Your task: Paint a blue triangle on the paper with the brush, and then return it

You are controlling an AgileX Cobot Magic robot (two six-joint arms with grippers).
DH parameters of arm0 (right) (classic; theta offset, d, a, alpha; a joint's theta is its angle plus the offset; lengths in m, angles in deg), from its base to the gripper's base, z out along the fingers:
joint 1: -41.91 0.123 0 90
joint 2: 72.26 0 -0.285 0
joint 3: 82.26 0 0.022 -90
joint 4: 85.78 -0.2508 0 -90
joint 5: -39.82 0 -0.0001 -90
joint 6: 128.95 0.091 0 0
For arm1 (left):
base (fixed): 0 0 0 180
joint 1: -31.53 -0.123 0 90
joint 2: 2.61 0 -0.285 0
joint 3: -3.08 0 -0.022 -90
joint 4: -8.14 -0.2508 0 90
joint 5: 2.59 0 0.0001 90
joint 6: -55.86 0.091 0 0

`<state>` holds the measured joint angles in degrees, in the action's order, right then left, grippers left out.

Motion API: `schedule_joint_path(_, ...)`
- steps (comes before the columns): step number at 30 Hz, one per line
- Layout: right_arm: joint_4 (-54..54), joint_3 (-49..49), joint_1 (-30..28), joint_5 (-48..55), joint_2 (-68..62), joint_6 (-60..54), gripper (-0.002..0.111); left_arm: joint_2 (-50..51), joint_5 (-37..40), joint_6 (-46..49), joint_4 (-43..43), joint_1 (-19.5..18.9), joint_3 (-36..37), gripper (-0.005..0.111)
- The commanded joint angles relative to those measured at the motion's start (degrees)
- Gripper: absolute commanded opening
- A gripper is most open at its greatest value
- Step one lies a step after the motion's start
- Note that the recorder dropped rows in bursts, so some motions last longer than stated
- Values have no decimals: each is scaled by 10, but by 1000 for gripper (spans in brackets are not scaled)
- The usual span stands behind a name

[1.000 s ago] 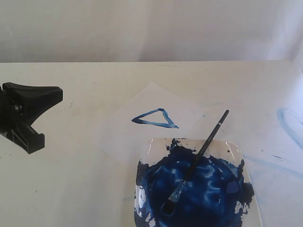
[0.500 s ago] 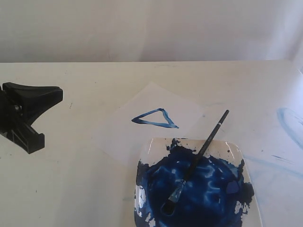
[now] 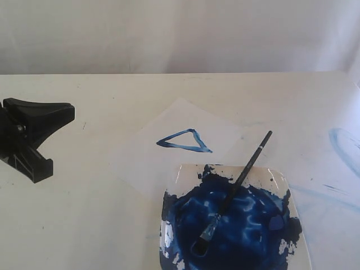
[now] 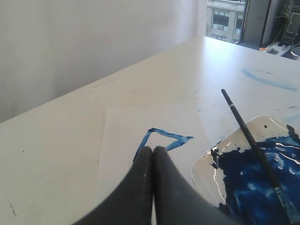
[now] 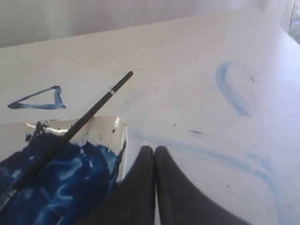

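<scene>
Brush (image 3: pixel 236 185) lies returned in the paint dish (image 3: pixel 281 185), near the blue triangle (image 3: pixel 184 141); both claws (image 4: pixel 153 151) (image 5: pixel 154 151) pressed together, empty: retreat clear.

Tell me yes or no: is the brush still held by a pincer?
No, the brush lies free with its bristles in the paint dish and its handle over the rim, no pincer touching it.

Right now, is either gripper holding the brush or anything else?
No. Both grippers, left and right, are shut on nothing. The brush lies in the paint dish.
</scene>
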<state>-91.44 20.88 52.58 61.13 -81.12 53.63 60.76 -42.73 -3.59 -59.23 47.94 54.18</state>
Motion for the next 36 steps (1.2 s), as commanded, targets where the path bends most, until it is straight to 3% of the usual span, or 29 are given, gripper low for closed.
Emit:
schedule_joint_path(1,57,-4,-1,-20,11,3,0,-2,-4,-5,-6,3,4,0)
schedule_joint_path(28,92,-4,-21,-16,11,2,0,-2,-3,-5,-6,3,4,0)
schedule_joint_path(36,87,-4,3,-19,11,2,0,-2,-3,-5,-6,3,4,0)
